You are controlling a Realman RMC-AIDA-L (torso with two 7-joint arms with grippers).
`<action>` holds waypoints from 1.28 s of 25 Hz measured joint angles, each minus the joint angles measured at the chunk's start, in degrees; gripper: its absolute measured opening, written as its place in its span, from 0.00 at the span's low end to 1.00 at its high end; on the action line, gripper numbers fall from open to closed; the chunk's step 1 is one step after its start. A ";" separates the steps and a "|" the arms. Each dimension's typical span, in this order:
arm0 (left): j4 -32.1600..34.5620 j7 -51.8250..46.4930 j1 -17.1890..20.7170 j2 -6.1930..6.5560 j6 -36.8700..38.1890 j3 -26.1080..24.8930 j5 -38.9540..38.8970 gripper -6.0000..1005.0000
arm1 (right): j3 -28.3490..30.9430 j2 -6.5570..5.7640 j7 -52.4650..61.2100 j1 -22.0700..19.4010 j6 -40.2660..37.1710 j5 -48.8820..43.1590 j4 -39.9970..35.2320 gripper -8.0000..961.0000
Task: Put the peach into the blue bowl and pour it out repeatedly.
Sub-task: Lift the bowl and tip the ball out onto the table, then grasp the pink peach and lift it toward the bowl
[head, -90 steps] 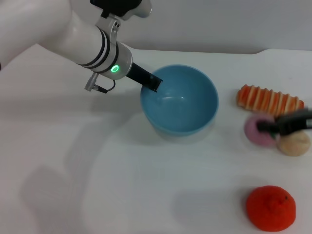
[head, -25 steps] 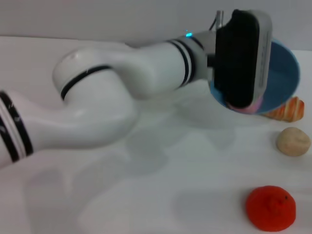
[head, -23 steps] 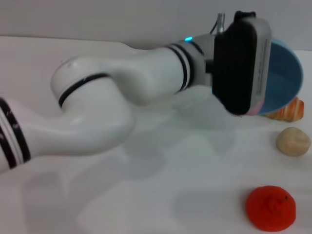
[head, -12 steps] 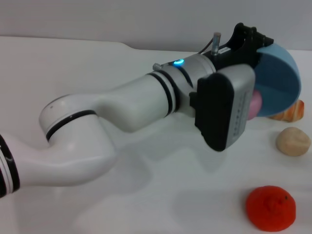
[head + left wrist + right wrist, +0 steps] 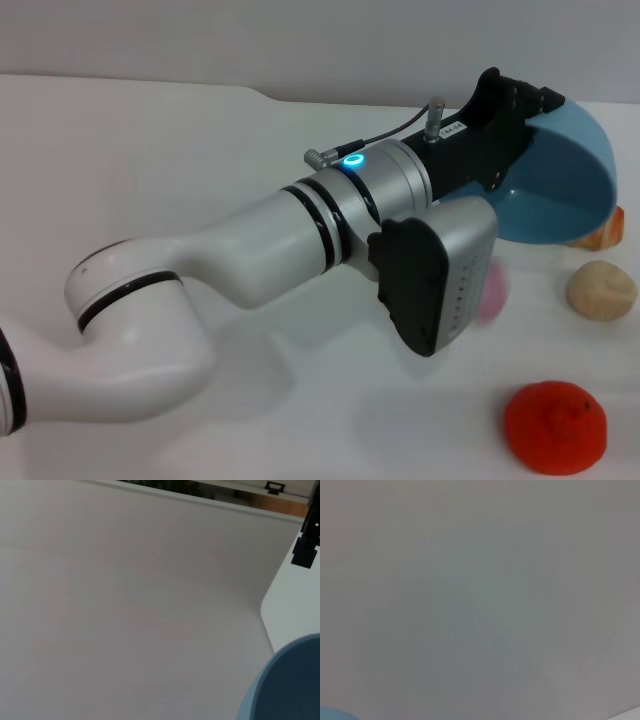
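Head view: one left end effector (image 5: 515, 100) pinching the rim of one blue bowl (image 5: 560, 185), held aloft and tipped steeply so the contents spill; one peach (image 5: 490, 290), blurred, just below the bowl and above the tabletop (image 5: 200, 170), apparently mid-fall; one beige lump (image 5: 601, 290); one orange-red fruit (image 5: 555, 427). Left wrist view: bowl edge (image 5: 287, 682) over bare tabletop. Right wrist view: nothing identifiable; right end effector unseen.

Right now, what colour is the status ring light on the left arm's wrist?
Cyan-blue ring light, clearest in the head view.
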 joint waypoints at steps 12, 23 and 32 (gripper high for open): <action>1.86 -0.66 -1.87 0.03 3.76 -4.19 -36.35 0.00 | -0.72 -0.98 12.47 0.97 0.07 -7.15 -3.89 0.58; -14.07 -10.56 -13.68 0.76 38.27 -31.15 -62.54 0.00 | -0.70 -1.71 51.03 10.75 -1.38 -49.08 -22.62 0.57; -17.58 -12.73 -14.14 0.71 42.10 -34.42 -62.77 0.00 | -3.09 -0.31 55.12 24.65 0.24 -64.24 -14.07 0.55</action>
